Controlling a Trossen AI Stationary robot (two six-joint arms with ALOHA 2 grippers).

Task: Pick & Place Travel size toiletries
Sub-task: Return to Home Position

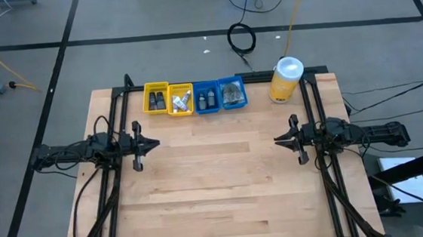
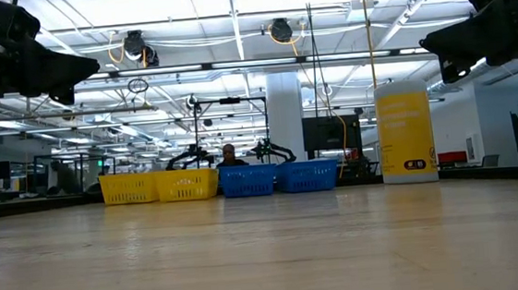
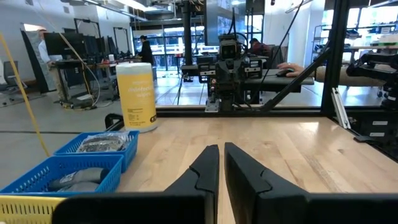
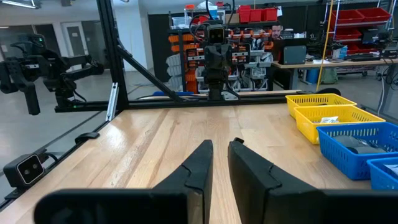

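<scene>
Along the far edge our toiletries (image 1: 182,102) lie sorted in yellow bins (image 1: 156,84) and blue bins (image 1: 206,83), so we rest left gripper (image 1: 155,145) and right gripper (image 1: 277,140) apart, empty, fingers nearly pressed together.

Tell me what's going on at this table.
Nothing is being handled right now. The small travel size toiletries lie in the two yellow plastic bins and two blue plastic bins, lined up along the far edge of the light wooden table beside a tall yellow canister with a white lid. The left end effector and the right end effector hover at opposite sides of the table, facing each other, both shut and empty.
</scene>
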